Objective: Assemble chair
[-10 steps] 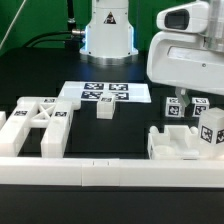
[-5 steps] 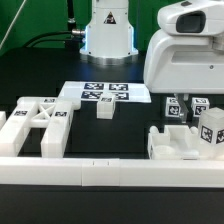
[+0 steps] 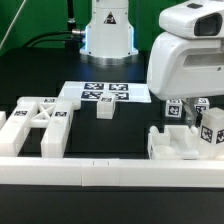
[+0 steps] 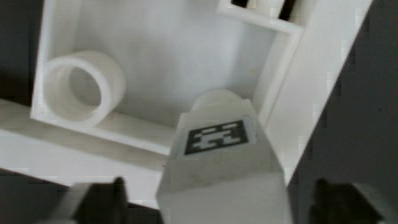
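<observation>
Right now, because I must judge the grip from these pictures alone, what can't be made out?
- Wrist view: the fingers are dim and cut off by the picture's edge, so it is unclear whether they touch the tagged block.
- Exterior view: the arm's white housing hides the fingers and part of the tagged pieces by it.

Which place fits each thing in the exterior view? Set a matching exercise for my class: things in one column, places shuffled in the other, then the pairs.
Things: 1 marker board; 2 small block; 3 open-framed chair piece; 4 long rail.
Places: A nearest the camera, across the whole view; B at the exterior view's left; C flat in the middle, before the robot's base; D just in front of the marker board.
Pairs: 1-C; 2-D; 3-B; 4-A.
</observation>
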### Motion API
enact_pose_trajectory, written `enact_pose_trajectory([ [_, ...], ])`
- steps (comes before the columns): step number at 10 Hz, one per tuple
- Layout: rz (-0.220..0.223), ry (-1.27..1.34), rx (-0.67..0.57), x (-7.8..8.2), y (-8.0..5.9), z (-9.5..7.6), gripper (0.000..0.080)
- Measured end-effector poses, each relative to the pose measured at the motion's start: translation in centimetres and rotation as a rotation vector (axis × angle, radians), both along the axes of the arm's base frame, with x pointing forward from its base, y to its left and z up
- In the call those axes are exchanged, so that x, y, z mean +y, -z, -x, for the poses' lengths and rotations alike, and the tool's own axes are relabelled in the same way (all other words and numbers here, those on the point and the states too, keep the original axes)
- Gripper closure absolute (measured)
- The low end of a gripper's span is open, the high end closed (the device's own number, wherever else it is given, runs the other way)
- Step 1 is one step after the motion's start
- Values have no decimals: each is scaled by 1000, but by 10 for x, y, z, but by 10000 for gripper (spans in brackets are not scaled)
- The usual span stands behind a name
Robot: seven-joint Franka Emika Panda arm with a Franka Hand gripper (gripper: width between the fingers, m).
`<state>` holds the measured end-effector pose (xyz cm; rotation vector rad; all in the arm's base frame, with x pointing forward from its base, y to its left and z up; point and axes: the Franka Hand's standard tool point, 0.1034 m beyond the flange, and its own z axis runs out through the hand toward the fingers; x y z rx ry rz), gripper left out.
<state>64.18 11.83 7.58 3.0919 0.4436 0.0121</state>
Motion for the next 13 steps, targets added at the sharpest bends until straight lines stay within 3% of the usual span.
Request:
enact_pose_trajectory([
  [1,0,0,0,0,0,0,374],
  [2,-1,9,0,0,0,0,514],
  [4,-4,60,-2,0,0,0,514],
  [7,-35,389,-9,-1,0,-2,514],
  [13,5,903,-22,-24,-2,-2,512],
])
